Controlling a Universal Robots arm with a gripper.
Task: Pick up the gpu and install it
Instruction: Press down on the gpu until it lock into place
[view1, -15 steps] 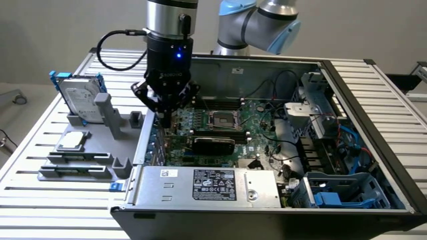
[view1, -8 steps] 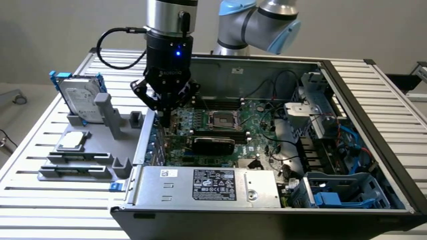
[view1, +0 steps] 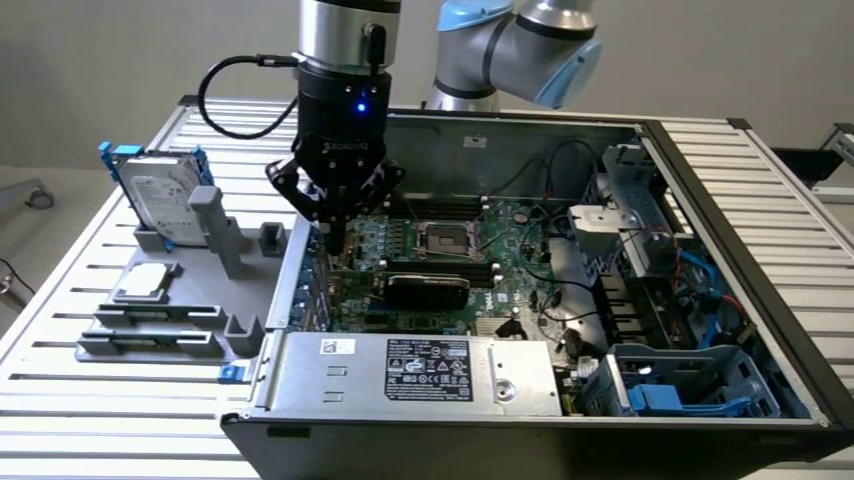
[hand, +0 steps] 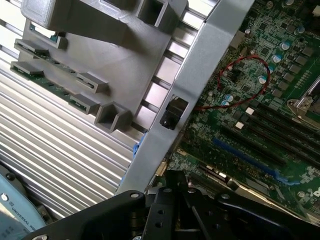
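The gpu (view1: 427, 290), with its black shroud up, sits low on the green motherboard (view1: 507, 225) inside the open computer case (view1: 721, 200), just in front of the processor socket. My gripper (view1: 334, 243) hangs upright over the board's edge on the exterior view's left, a short way from the card's end. Its fingers are shut and nothing shows between them. I cannot tell whether they touch the card. In the wrist view the gripper (hand: 174, 181) stands just inside the grey case wall (hand: 200, 75), near an empty blue slot (hand: 245, 155).
A grey parts holder (view1: 200, 300) outside the case carries a silver hard drive with blue rails (view1: 160, 200), a processor (view1: 147, 282) and memory sticks (view1: 154, 315). The power supply (view1: 414, 370) lies along the case front. A blue drive cage (view1: 694, 390) and cables crowd the right.
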